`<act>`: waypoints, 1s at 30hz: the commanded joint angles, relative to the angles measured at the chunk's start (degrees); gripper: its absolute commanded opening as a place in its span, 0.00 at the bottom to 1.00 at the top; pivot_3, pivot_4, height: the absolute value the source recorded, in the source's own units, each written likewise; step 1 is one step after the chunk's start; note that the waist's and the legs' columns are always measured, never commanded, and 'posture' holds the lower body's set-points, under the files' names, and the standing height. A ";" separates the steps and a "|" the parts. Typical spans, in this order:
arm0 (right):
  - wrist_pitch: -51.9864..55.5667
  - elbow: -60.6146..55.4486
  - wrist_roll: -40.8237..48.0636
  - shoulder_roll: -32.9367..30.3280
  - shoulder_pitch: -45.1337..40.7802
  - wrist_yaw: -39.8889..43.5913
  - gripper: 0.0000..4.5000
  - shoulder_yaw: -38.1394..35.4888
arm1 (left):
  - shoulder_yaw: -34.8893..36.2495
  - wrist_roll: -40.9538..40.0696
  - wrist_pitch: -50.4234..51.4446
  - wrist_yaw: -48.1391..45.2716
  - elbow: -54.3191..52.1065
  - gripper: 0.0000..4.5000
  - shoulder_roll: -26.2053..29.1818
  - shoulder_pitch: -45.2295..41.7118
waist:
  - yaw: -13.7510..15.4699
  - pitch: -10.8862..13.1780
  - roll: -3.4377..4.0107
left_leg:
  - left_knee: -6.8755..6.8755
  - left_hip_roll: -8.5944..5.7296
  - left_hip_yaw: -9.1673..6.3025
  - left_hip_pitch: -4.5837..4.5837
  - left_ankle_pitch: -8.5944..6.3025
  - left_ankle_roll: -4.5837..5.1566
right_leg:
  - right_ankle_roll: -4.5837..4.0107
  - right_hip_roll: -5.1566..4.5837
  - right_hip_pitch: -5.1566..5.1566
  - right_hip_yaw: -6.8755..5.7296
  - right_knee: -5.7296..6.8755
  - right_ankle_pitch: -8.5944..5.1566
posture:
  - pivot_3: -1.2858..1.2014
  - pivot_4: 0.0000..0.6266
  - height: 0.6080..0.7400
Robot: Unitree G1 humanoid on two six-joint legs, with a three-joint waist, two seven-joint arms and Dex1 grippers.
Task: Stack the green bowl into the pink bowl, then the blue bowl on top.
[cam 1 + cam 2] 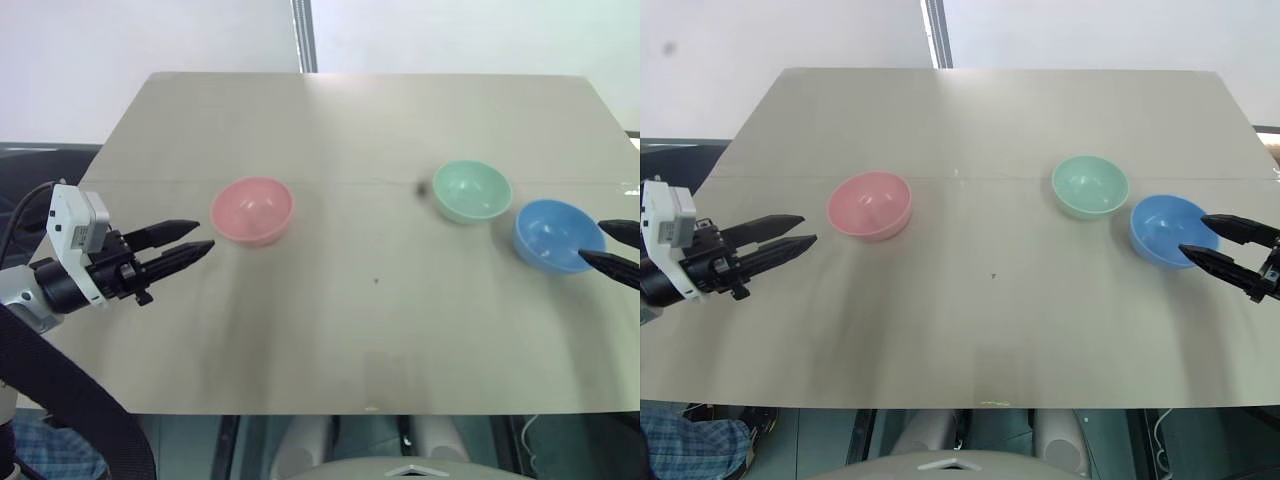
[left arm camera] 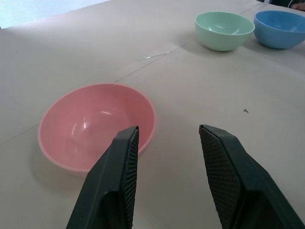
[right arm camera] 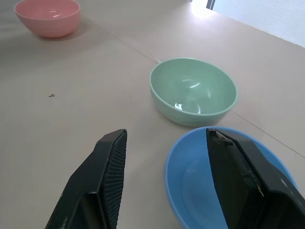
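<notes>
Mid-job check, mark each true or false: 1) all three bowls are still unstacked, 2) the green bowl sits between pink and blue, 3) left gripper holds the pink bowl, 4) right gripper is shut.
1) True: the pale pink plastic bowl, mint-green plastic bowl and sky-blue plastic bowl each stand alone on the table.
2) True.
3) False: the left gripper is beside it, empty.
4) False: the right gripper is open, with fingers at the blue bowl's rim.

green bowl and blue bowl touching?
Apart. The right eye view shows a strip of table between the green bowl and the blue bowl.
</notes>
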 commanded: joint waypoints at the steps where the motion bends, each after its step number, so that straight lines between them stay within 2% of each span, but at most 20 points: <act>1: -0.58 -1.66 0.36 -0.19 -0.37 -0.39 0.65 -1.84 | 1.58 -1.17 -0.96 -0.02 -0.88 0.47 0.24 -1.38 | 0.00 0.00 0.00 | 0.00 0.00 0.00 0.00 0.00 0.00 | 0.00 0.00 0.00 0.00 0.00 0.00 | 0.52 0.24 1.00; 30: 0.53 -4.45 3.24 0.26 -0.75 -0.21 0.65 -1.77 | -0.42 1.40 -1.45 -0.28 1.56 0.47 0.77 -3.48 | -0.01 -0.01 0.02 | 0.00 0.00 0.00 0.00 0.00 0.00 | 0.00 0.01 0.00 0.00 0.00 0.00 | 0.52 0.24 1.00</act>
